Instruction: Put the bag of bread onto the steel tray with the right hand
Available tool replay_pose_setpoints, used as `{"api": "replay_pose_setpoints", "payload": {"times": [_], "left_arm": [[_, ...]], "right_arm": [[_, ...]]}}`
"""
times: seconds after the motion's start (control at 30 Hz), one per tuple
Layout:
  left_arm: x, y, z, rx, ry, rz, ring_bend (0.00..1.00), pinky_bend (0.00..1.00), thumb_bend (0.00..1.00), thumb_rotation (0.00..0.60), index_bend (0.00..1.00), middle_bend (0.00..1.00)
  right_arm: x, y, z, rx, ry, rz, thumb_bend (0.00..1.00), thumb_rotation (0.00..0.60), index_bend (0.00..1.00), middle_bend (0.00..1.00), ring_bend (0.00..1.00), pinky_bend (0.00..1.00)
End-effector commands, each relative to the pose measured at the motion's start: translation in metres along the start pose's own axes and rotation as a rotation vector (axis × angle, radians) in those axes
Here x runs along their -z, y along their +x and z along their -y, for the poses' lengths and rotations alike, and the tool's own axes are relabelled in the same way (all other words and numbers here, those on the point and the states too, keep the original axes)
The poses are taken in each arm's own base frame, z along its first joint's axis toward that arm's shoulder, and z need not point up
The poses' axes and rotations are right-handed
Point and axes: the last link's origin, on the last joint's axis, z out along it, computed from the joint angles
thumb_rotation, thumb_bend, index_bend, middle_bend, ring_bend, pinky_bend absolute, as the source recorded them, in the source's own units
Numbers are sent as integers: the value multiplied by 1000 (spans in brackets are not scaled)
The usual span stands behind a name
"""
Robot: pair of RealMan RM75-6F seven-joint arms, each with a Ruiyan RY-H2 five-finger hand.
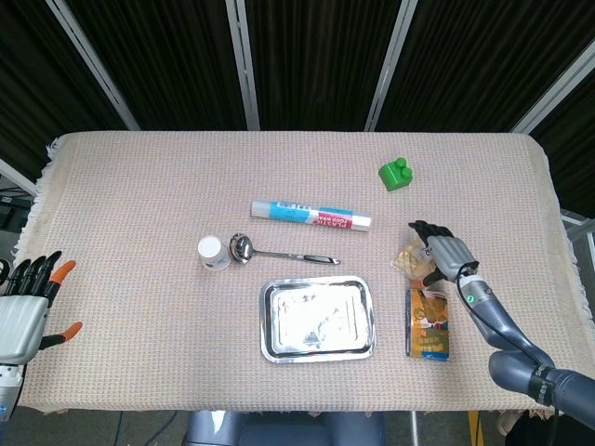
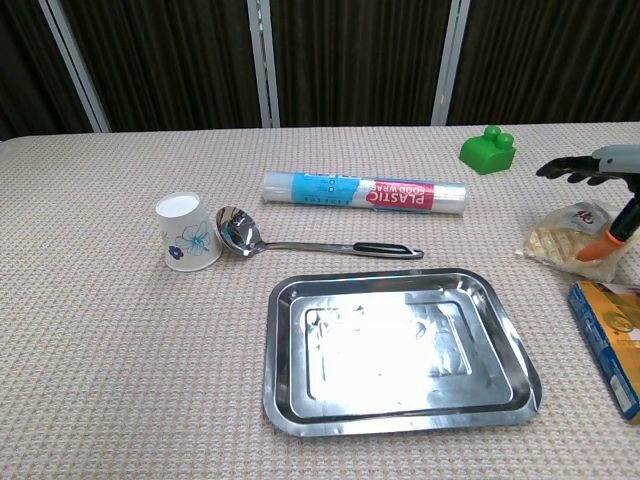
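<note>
The bag of bread (image 1: pixel 410 260) (image 2: pixel 562 246) lies on the cloth right of the steel tray (image 1: pixel 271 321) (image 2: pixel 400 278), which has nothing on it. My right hand (image 1: pixel 444 253) (image 2: pixel 600 162) hovers just over the bag's right part, fingers stretched out and apart, its orange-tipped thumb pointing down beside the bag. It holds nothing. My left hand (image 1: pixel 23 311) stays at the table's near left corner, fingers spread, and shows only in the head view.
An orange box (image 1: pixel 428 323) (image 2: pixel 607 342) lies just in front of the bag. A ladle (image 1: pixel 279 252), a paper cup (image 1: pixel 214 253) and a plastic wrap roll (image 1: pixel 310 216) lie behind the tray. A green block (image 1: pixel 396 173) sits at the back right.
</note>
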Motion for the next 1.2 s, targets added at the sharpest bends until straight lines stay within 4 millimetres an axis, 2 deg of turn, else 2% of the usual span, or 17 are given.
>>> {"api": "replay_pose_setpoints", "payload": {"times": [0.03,0.23,0.47,0.6,0.73,0.87,1.0,1.2], "left_arm": [[0,0,0,0,3,0,0,0,125,579,122,0],[1,-1,1,1,7,5,0,0,125,576,122,0],[2,-3,6,3,21,10,0,0,123,576,122,0],[2,-4,5,4,19,13,0,0,125,577,122,0],[2,-3,5,5,18,10,0,0,125,574,122,0],[2,-3,5,5,16,9,0,0,124,577,122,0],[2,-3,4,5,15,11,0,0,124,579,123,0],[1,-3,3,3,12,9,0,0,125,577,122,0]], "right_arm": [[-10,-5,3,3,-7,19,0,600,0,0,0,46],[-20,-9,4,30,-21,40,0,600,0,0,0,47],[-28,-12,-5,51,-66,47,0,600,6,2,0,79],[-30,-12,-10,60,-84,47,0,600,94,80,22,193],[-32,-11,-13,58,-93,23,13,600,270,227,191,413],[-31,-11,-14,54,-86,0,96,600,404,334,331,577],[-29,-10,-14,51,-65,-33,137,600,464,391,404,649],[-14,5,1,27,28,-104,141,600,476,400,416,662]]}}
